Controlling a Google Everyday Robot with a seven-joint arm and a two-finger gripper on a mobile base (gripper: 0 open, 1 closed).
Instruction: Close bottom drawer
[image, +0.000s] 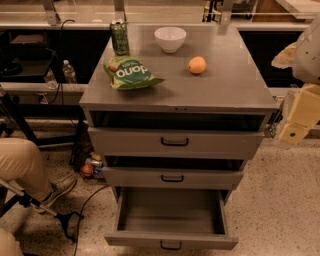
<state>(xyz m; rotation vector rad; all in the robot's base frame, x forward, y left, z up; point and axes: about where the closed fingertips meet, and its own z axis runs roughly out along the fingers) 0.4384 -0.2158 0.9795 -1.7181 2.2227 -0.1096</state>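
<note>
The bottom drawer (171, 242) of the grey metal cabinet (225, 85) is pulled far out. Its inside (170, 210) is bare, and its short front panel carries a small black loop handle (171, 245). Above it are the middle drawer front (172, 178) and the top drawer front (175, 142), each with a dark gap above it. My gripper (292, 133) hangs at the right edge of the view, to the right of the cabinet and higher than its top. It is well above and to the right of the bottom drawer and touches nothing.
On the cabinet top are a green can (119, 37), a white bowl (170, 39), an orange (197, 65) and a green chip bag (129, 73). A seated person's leg and shoe (30, 167) are at the left. Cables and small items (90, 167) lie on the floor by the cabinet's left side.
</note>
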